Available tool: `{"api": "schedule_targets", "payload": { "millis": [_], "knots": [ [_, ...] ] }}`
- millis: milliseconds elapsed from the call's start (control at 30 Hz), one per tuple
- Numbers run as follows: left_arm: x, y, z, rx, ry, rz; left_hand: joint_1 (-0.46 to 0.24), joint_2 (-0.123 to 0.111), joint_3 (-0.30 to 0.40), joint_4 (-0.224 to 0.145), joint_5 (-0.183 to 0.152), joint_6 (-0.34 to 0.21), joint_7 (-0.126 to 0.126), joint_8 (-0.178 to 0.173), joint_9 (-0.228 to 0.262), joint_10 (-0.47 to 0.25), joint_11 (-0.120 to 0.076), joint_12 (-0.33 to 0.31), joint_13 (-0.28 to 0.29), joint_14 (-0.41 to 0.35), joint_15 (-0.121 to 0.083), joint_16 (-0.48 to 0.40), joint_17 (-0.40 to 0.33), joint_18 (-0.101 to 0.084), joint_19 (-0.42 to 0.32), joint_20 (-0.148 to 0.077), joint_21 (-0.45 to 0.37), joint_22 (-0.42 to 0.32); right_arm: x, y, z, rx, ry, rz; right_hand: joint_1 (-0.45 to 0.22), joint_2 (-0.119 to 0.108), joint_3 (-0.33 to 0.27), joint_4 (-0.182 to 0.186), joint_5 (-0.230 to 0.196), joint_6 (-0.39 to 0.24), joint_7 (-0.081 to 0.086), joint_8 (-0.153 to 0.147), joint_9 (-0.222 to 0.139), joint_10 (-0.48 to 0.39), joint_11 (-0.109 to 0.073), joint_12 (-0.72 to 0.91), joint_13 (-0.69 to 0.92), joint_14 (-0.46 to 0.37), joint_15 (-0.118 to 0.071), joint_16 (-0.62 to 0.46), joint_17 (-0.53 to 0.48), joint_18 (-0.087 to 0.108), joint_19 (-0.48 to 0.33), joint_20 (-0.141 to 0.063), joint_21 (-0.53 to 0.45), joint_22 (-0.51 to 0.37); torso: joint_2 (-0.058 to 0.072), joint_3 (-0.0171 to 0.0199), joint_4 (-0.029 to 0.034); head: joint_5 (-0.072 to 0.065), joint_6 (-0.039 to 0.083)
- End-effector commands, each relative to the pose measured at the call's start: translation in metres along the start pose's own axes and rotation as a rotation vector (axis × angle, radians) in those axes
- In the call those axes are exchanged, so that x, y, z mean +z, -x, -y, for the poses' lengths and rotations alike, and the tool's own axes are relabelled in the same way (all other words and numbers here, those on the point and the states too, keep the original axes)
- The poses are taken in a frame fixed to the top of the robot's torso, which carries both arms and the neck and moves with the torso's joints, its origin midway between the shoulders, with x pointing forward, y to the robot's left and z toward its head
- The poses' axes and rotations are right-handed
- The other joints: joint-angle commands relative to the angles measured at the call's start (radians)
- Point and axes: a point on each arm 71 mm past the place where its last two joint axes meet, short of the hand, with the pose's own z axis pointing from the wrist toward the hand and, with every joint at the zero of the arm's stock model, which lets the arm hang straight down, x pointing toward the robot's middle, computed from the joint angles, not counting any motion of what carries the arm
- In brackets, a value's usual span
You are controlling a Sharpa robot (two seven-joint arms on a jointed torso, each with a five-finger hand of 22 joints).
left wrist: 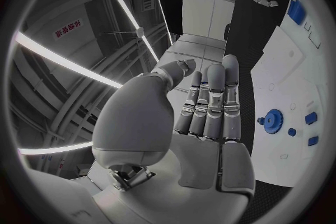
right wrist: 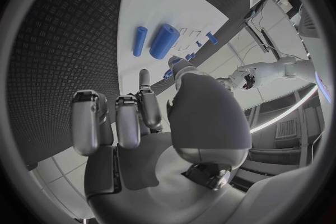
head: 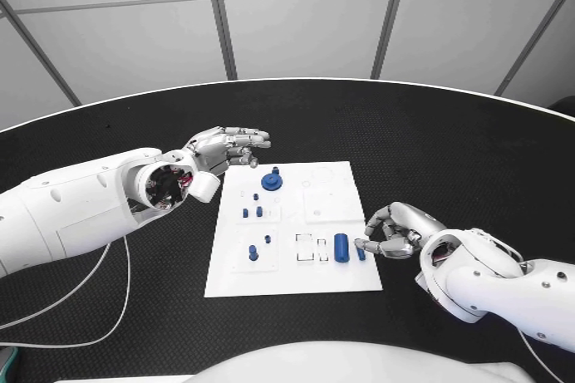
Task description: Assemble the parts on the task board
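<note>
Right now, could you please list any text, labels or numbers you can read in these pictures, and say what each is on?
Red characters on a sign on the room's structure, seen from the left wrist: too blurred to read.
Task board and blue parts: no readable markings.

- The table (head: 455,142) has a matt black top with a fine raised grain; in the right wrist view it reads as a small diamond-tread pattern.
- The task board (head: 347,279) is a smooth white plate with a dull, plastic-looking finish.
- The blue gear (head: 273,182), at the far end of the board, looks like moulded plastic, satin rather than shiny.
- The thick blue cylinder (head: 341,247) and the thin blue pin (head: 360,253) near the board's right edge are smooth and slightly glossy.
- The left hand (head: 230,147) and the right hand (head: 393,231) have silver metallic-looking fingers with a soft sheen.
- Both arm shells are glossy white plastic.
</note>
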Motion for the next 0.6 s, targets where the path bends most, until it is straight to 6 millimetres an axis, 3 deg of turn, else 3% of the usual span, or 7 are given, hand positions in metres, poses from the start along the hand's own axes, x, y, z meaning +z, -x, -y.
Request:
{"api": "schedule_targets", "payload": {
  "millis": [33, 400, 600],
  "knots": [
    [0.000, 0.000, 0.000, 0.000, 0.000, 0.000, -0.002, 0.009, -0.006, 0.001, 0.002, -0.008, 0.001, 0.004, -0.001, -0.007, 0.003, 0.006, -0.002, -0.007, 0.000, -0.003, -0.001, 0.015, -0.007, 0.002, -0.005, -0.001, 0.003, -0.007, -0.005, 0.001, 0.006, -0.013, -0.012, 0.005, -0.015, 0.000, 0.001, -0.007, -0.003, 0.005, 0.002, 0.010, 0.000, 0.007, 0.067, 0.086, -0.001, 0.009, 0.167, -0.010, 0.080, 0.000, 0.009, 0.216, 0.002, 0.0000, 0.0015, 0.002, -0.002],
    [-0.001, 0.000, 0.000, 0.000, 0.001, 0.000, -0.002, 0.009, -0.006, 0.001, 0.002, -0.008, 0.001, 0.004, -0.001, -0.007, 0.003, 0.006, -0.002, -0.007, 0.000, -0.003, -0.001, 0.015, -0.007, 0.002, -0.005, -0.001, 0.008, -0.017, -0.013, 0.001, 0.019, -0.030, -0.026, 0.018, -0.040, 0.001, -0.002, -0.008, -0.004, 0.013, 0.002, 0.014, 0.000, 0.015, 0.077, 0.088, -0.001, 0.013, 0.178, -0.011, 0.082, 0.001, 0.018, 0.221, 0.003, -0.0023, 0.0017, 0.004, -0.007],
    [-0.002, 0.000, 0.000, 0.000, 0.003, 0.000, -0.002, 0.009, -0.006, 0.001, 0.002, -0.008, 0.001, 0.004, -0.001, -0.007, 0.003, 0.006, -0.002, -0.007, 0.000, -0.003, -0.001, 0.015, -0.007, 0.002, -0.005, -0.001, 0.013, -0.021, -0.015, -0.005, 0.018, -0.041, -0.029, 0.023, -0.044, 0.001, 0.000, -0.008, -0.005, 0.015, 0.003, 0.014, -0.001, 0.015, 0.078, 0.088, -0.001, 0.013, 0.177, -0.011, 0.082, 0.001, 0.017, 0.221, 0.004, -0.0036, 0.0005, 0.001, -0.003]
  ]
}}
